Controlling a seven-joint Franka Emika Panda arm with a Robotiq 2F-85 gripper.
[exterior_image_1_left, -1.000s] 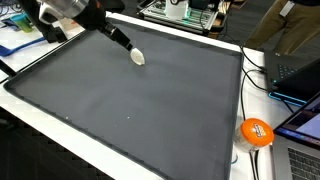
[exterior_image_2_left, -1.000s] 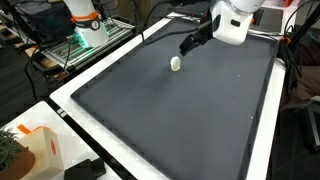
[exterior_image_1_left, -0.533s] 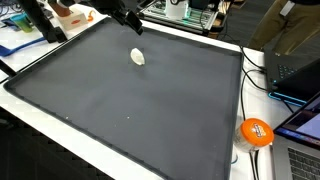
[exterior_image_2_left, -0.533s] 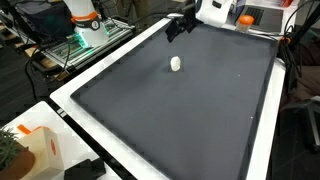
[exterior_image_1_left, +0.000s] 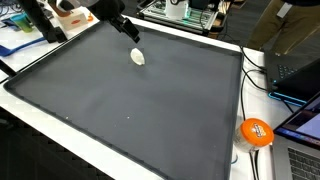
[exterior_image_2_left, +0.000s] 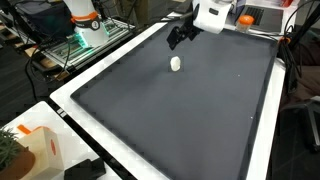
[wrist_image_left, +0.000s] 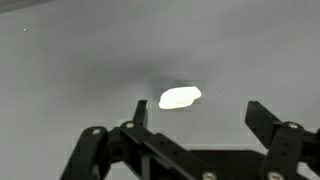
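While the white lump (wrist_image_left: 180, 97) lies long axis crosswise in wrist view | claw (wrist_image_left: 197, 112) released, hovering clear of it | arm slanted over tabletop (exterior_image_1_left: 150, 110).

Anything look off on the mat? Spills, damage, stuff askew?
Nothing stands out. One small white lump lies alone on the dark mat, which shows no spill or tear. The gripper hangs open above the lump, not touching it.
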